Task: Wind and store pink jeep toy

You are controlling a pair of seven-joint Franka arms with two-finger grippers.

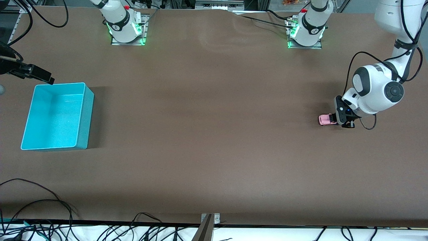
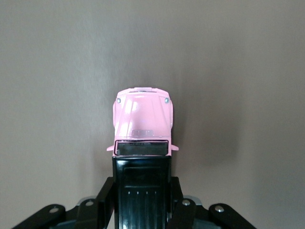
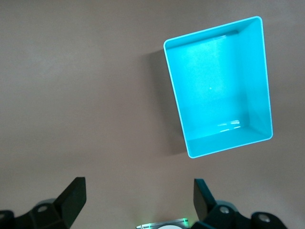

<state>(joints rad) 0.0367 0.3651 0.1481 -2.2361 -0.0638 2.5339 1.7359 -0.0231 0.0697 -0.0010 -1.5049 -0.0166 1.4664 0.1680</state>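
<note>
Turquoise bin [image 1: 57,117]: an open rectangular container, set on the brown table [image 1: 207,134] toward the right arm's end. Nothing is seen inside it in the right wrist view [image 3: 219,86].

Right gripper [image 1: 36,74]: held in the air at the table's edge, just beside the bin's corner nearest the robots' bases. Its fingers [image 3: 71,195] are spread wide apart with nothing between them; the arm waits.

Pink jeep toy [image 1: 326,119]: a tiny light-pink car with a black roof, resting on the table toward the left arm's end, well apart from the bin. Its pink hood points toward the right arm's end of the table, away from the gripper body.

Left gripper [image 1: 338,117]: lowered to the table at the jeep's rear. In the left wrist view the fingers [image 2: 106,191] are pressed against both sides of the black roof section [image 2: 141,191], so the jeep [image 2: 143,119] is clamped at its back half, the hood projecting forward past the fingertips.
</note>
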